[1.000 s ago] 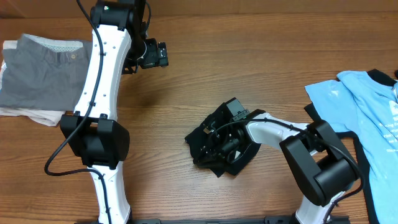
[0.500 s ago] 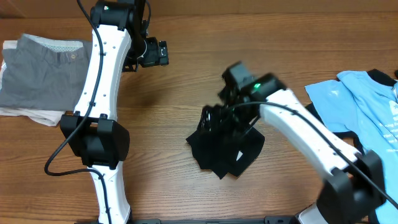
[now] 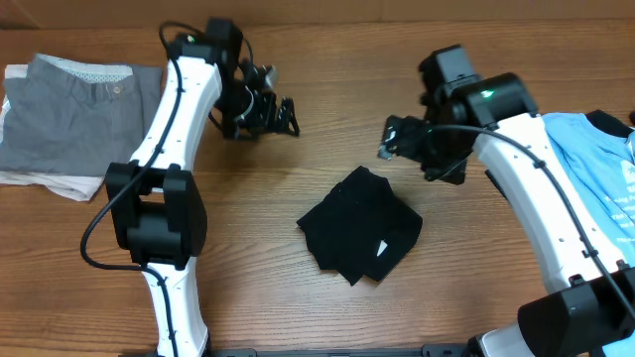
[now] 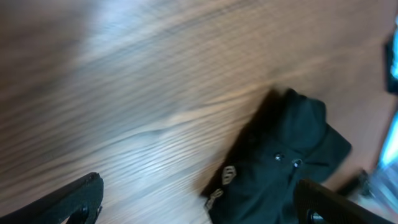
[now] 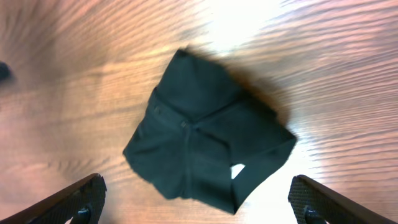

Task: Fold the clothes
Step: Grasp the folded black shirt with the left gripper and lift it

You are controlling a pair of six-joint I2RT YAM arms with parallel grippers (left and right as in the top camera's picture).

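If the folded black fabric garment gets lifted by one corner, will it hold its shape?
Probably not: the folded black fabric garment looks soft and thin, so its overlapping layers would likely droop open. Pushed, it would probably bunch rather than slide whole.

The white and black left arm reaches far out from its base and bends to the right at the wrist. Its black two-finger left gripper points to the right. Its fingers are spread wide, with nothing between them. The white and black right arm reaches out and bends to the left. Its black right gripper points left, fingers spread wide too, holding nothing.
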